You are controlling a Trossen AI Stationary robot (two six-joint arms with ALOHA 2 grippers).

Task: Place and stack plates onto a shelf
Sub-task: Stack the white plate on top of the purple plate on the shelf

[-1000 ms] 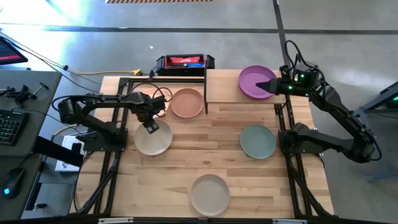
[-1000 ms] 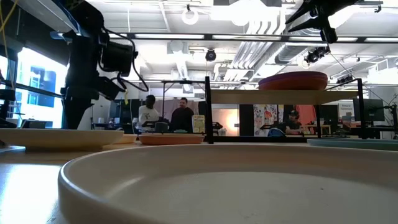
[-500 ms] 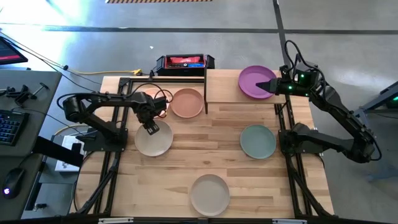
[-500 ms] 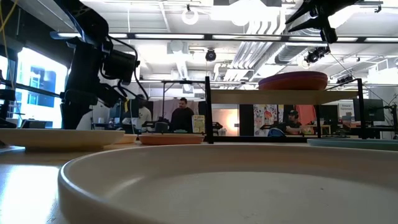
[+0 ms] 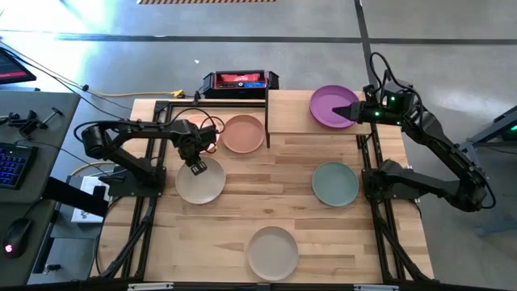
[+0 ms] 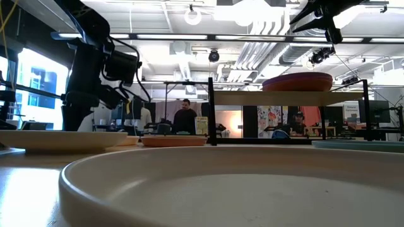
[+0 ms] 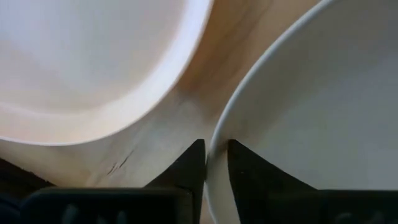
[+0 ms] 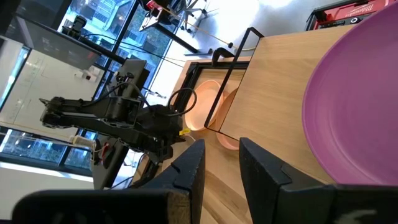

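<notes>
My left gripper point(image 5: 196, 168) is down at the far rim of the cream plate point(image 5: 199, 183), which lies flat on the table's left part. A peach plate point(image 5: 243, 133) lies just beyond it. The shelf point(image 5: 289, 113) stands at the far edge, with a purple plate point(image 5: 331, 106) resting on its right half. My right gripper point(image 5: 353, 111) hovers open over that plate's right rim; in the right wrist view its fingers point(image 8: 221, 149) hold nothing, with the purple plate point(image 8: 354, 106) beside them. A sage green plate point(image 5: 335, 183) and an off-white plate point(image 5: 272, 253) lie on the table. My left gripper point(image 7: 216, 152) is closing on the cream plate's far rim point(image 7: 214, 134), one finger point(image 7: 186, 168) outside the rim and one point(image 7: 252, 177) inside the bowl. The fingers come from above, pointing down. The cream plate point(image 6: 57, 140) sits level on the tabletop.
A black-and-red box point(image 5: 239, 81) sits beyond the table's far edge. Black frame bars run along both table sides. The shelf's black leg point(image 6: 211, 110) stands next to the peach plate point(image 6: 173, 141). Bare wood lies between the plates mid-table. People show in the room behind.
My left arm shifted a little toward the table's right over the cream plate's far rim, then kept still. The plates have stayed where they were.
</notes>
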